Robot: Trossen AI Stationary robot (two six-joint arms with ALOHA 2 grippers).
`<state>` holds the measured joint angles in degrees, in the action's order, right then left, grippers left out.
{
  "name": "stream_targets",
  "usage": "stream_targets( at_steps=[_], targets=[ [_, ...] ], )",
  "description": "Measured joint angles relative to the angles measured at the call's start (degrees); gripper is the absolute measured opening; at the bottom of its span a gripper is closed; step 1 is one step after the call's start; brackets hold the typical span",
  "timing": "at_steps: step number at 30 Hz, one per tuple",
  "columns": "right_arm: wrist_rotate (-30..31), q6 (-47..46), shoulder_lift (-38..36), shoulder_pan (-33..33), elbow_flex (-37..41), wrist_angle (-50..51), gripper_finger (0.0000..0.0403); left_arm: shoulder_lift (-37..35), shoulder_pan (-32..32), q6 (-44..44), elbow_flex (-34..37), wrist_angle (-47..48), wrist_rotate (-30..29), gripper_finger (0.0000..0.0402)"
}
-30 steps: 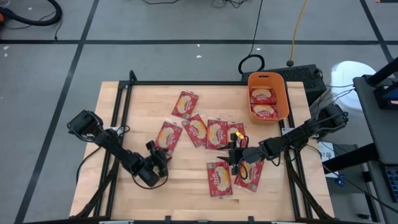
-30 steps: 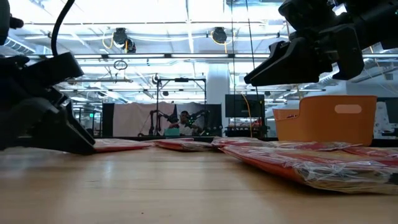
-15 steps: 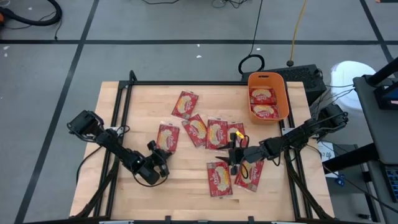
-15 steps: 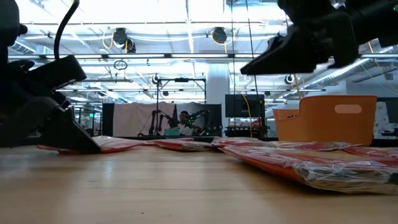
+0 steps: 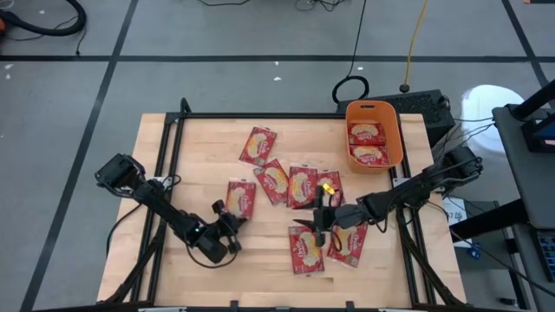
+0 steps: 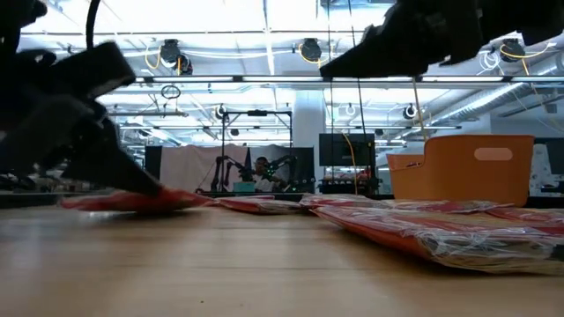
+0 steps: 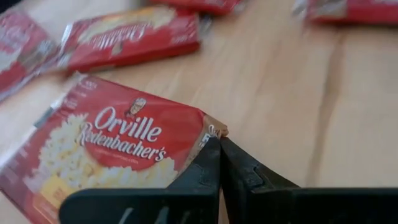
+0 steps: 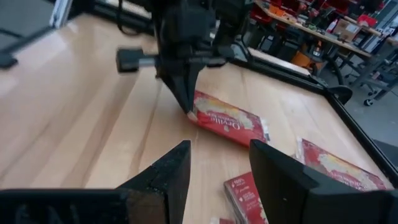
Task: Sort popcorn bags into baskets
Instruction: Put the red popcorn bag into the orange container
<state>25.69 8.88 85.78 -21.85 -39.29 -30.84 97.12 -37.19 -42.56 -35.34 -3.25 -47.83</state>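
From above, we see the left claw (image 5: 227, 232) low on the worktop (image 5: 173, 156), clenched on the near corner of one popcorn bag (image 5: 240, 198); since a second ago that bag has been drawn a little toward the worktop's middle. The right claw (image 5: 314, 223) hangs with fingers parted over another bag (image 5: 305, 250), having moved only a little. The orange basket (image 5: 393, 132) stands at the far right corner with two bags (image 5: 367, 133) inside. At worktop height, the held bag (image 6: 132, 201) is lifted slightly at its near edge by the left claw (image 6: 145, 185), the basket (image 6: 467, 169) behind the nearer bags (image 6: 441, 233). In the left wrist view, the dark fingers (image 7: 208, 171) meet on the corner of the bag (image 7: 112, 143), which reads "Orville Redenbacher's". In the right wrist view, the spread fingers (image 8: 168, 177) frame the left claw (image 8: 185, 102) pinching its bag (image 8: 230, 123).
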Motion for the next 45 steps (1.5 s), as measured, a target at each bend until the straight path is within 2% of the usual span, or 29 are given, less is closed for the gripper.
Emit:
stream_targets(
  at_steps=[5,14,18,21,27,32,34,36,45],
  targets=[
    [-0.1,3.9,6.6,0.0,-4.2,-0.1,0.0159,0.0,-0.7,5.5,-3.9,-0.2,-0.2,0.0003],
    [0.1,18.0,25.2,-0.1,-20.6,6.0,0.0197,0.0,-2.7,9.0,-7.1,-0.4,-0.3,0.0003],
    [6.0,25.7,31.4,-0.1,-26.0,5.5,0.0205,0.0,-3.7,8.0,-7.1,-0.7,0.0,0.0003],
    [6.7,32.6,34.3,0.5,-28.5,5.2,0.0204,0.0,-4.2,8.3,-7.1,-1.8,2.1,0.0003],
    [1.2,34.0,36.2,3.2,-30.0,4.6,0.0185,-0.1,-5.0,9.9,-7.1,-4.9,2.9,0.0003],
    [1.0,36.4,36.2,4.0,-30.0,3.7,0.0163,-0.1,-5.4,13.4,-7.1,-8.5,2.9,0.0003],
    [-0.9,37.7,36.3,4.2,-30.0,3.3,0.0153,-0.1,-5.3,14.1,-7.1,-9.0,2.9,0.0003],
    [-3.3,37.7,36.3,4.2,-30.0,3.2,0.0139,-0.1,-5.3,14.2,-7.1,-9.0,2.9,0.0003],
    [-3.3,34.1,36.3,4.2,-29.9,3.8,0.0057,-0.1,-5.3,13.7,-7.1,-9.2,2.9,0.0009]
  ],
)
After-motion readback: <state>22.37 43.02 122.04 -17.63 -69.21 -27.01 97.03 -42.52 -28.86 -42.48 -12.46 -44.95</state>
